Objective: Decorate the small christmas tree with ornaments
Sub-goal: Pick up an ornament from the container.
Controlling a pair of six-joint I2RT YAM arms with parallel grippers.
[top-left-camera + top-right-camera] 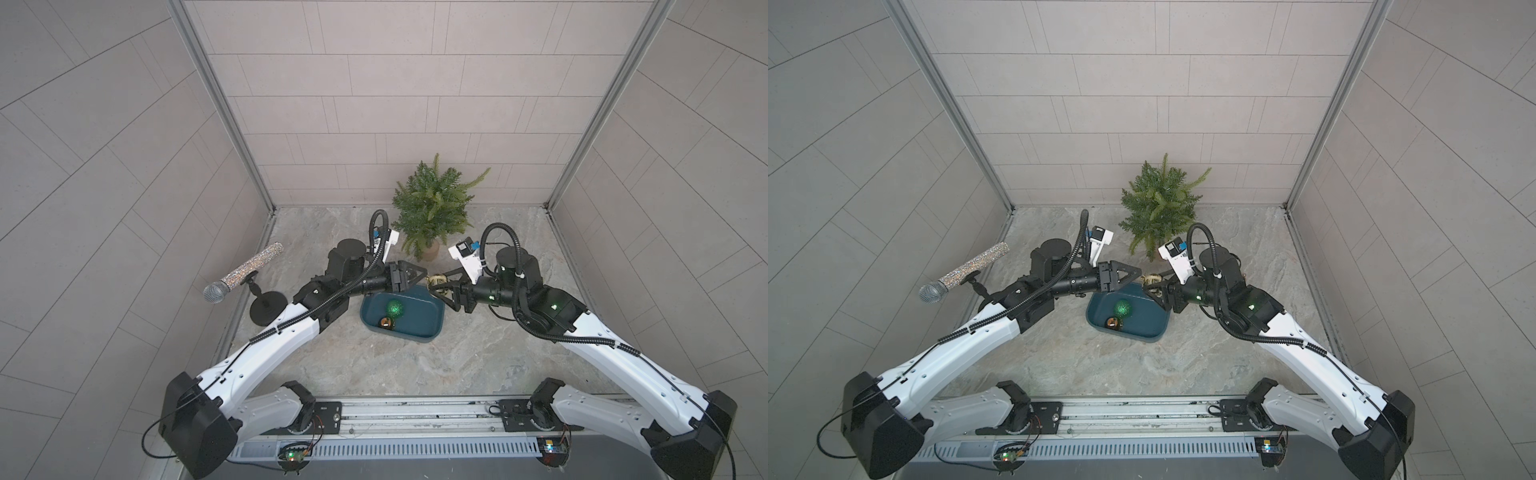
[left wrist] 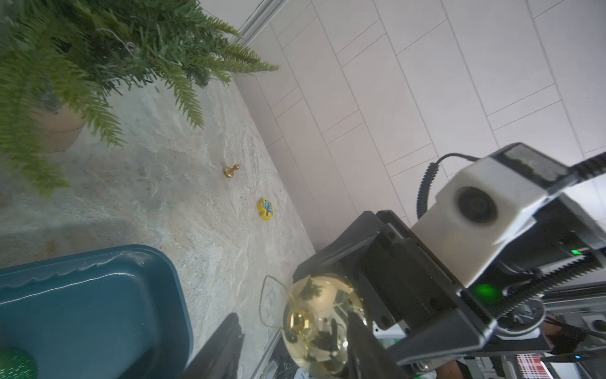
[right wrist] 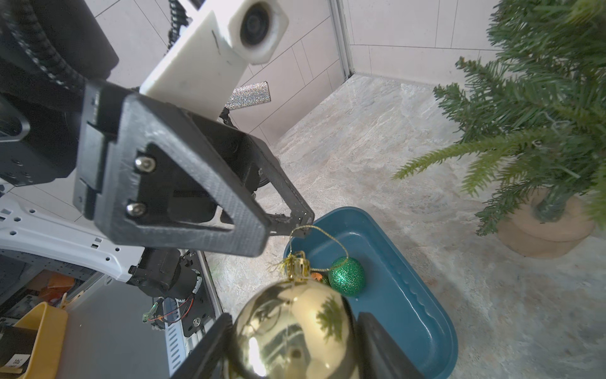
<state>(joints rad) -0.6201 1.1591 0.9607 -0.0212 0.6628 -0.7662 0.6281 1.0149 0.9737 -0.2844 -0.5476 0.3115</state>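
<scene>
Gold ornament [image 3: 295,334] clamped in right pincer [image 3: 293,316] at 1 o'clock of tray [image 1: 419,322], tree [image 1: 432,203] at 12. Judged light, slick, brittle — you squeeze gently. Left pincer [image 3: 303,226] open at thread loop [image 3: 324,234] — grip unconfirmed; hang by loop.

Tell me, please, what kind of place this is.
Probably a robot test booth, not a real home: two robot arms fixed on a metal rail, tile-patterned panel walls closing three sides, and staged props, the small christmas tree and a glittery microphone.
</scene>
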